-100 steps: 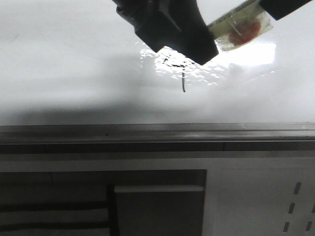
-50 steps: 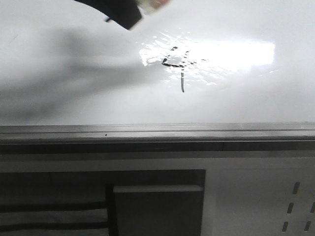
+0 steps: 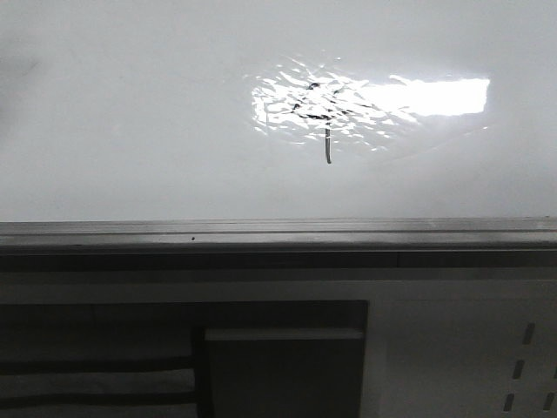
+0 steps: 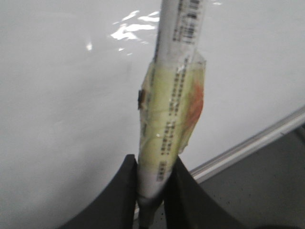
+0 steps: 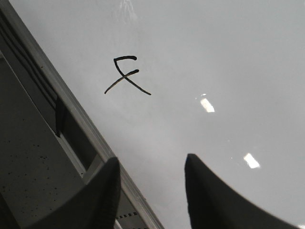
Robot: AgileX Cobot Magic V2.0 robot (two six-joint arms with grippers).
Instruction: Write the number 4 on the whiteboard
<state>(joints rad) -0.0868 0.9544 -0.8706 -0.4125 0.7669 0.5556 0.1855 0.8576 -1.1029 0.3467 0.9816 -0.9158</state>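
Now the front view is free of the arm that covered its upper part a second ago, and the 4 point(image 3: 320, 113) shows whole in the glare, upper centre, so the writing looks finished. Left gripper point(image 4: 153, 188) pinches the marker point(image 4: 172, 102); right gripper point(image 5: 150, 183) is spread, empty. Whiteboard point(image 3: 130, 131) lies bare leftward; its rail point(image 3: 278, 233) runs below.

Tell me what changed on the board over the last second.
The left hand carrying the marker has pulled up and out of the front view, uncovering the whole number 4. The marker stays clamped. The whiteboard shows no change; the right hand has risen and opened wider.
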